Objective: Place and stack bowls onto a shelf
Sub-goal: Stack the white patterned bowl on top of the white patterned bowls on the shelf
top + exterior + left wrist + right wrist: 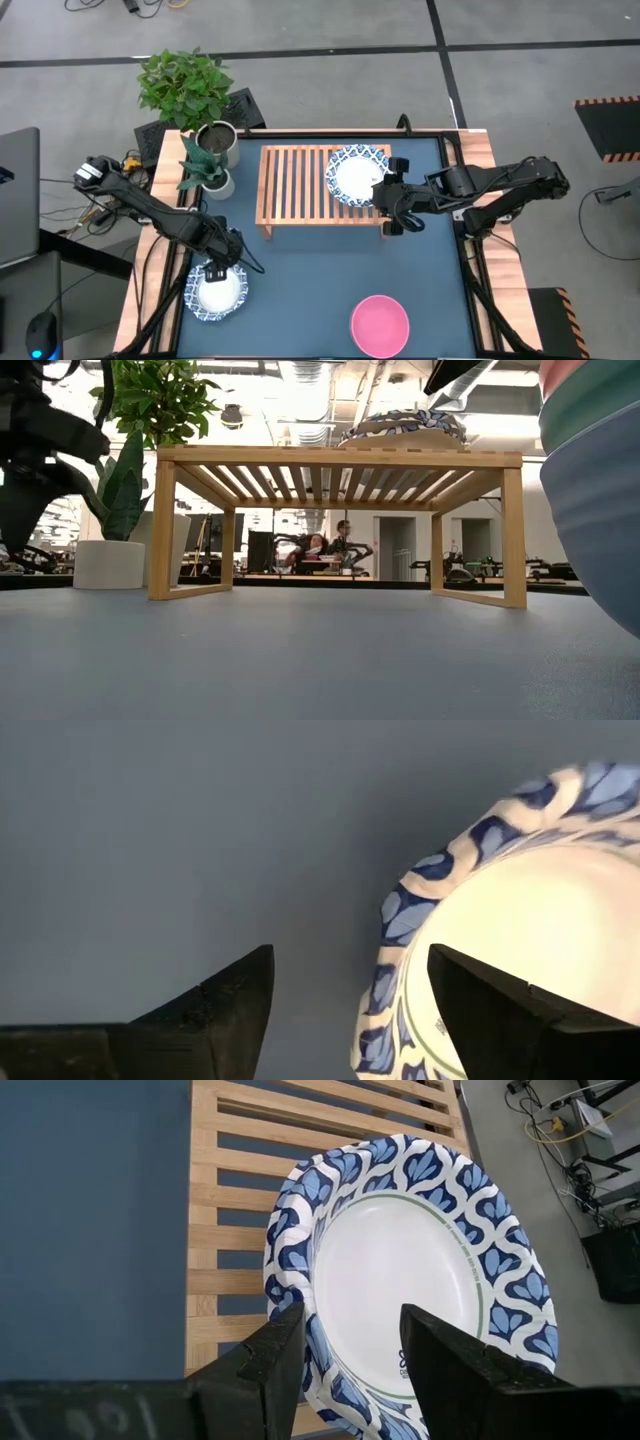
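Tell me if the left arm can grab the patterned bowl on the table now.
Probably yes: the left gripper hangs right over the patterned bowl, jaws open astride its rim, and nothing lies between them.

I count two blue-rimmed white bowls [357,176] [215,291], one pink bowl [380,325], one green bowl, one blue bowl, one shelf [295,185], and two potted plants [186,88] [205,170].

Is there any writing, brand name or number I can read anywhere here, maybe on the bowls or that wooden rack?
None can be read.
Bowl on the shelf: a small dark mark inside by the rim, too small to read.
Shelf: no writing shows.
Pink bowl: plain.
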